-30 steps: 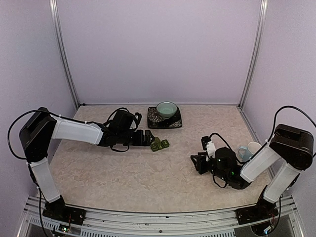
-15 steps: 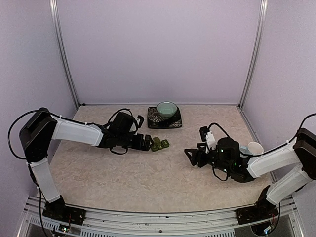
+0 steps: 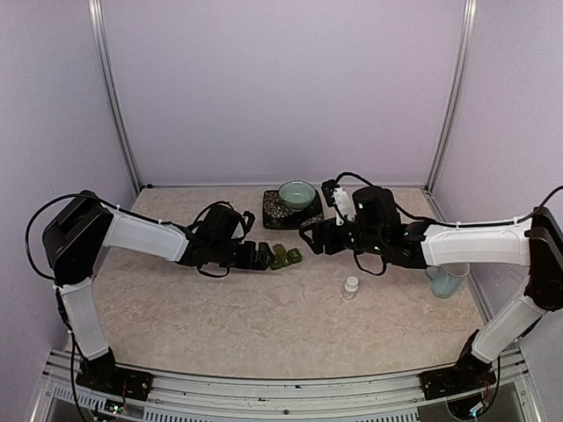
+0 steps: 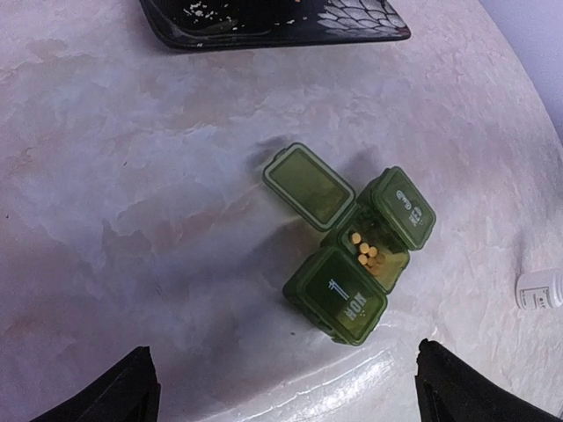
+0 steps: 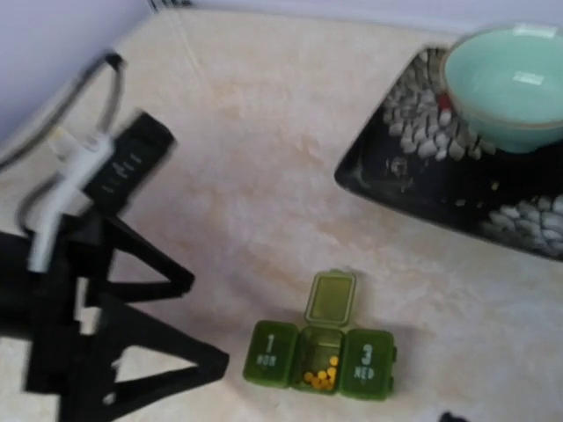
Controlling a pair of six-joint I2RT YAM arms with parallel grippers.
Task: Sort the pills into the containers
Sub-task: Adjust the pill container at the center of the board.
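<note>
Just ahead of my wide-open left gripper (image 4: 283,352): containers (image 4: 341,303), likely light, stiff, slick; best pinched across a closed end cell.

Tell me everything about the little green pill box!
The pill box is dark green, see-through-looking plastic: three square cups joined in a row. The middle lid is flipped open, showing small yellow pills. The outer two, marked 1 and 3, are shut. It lies flat on the pale table, touching nothing else.
</note>
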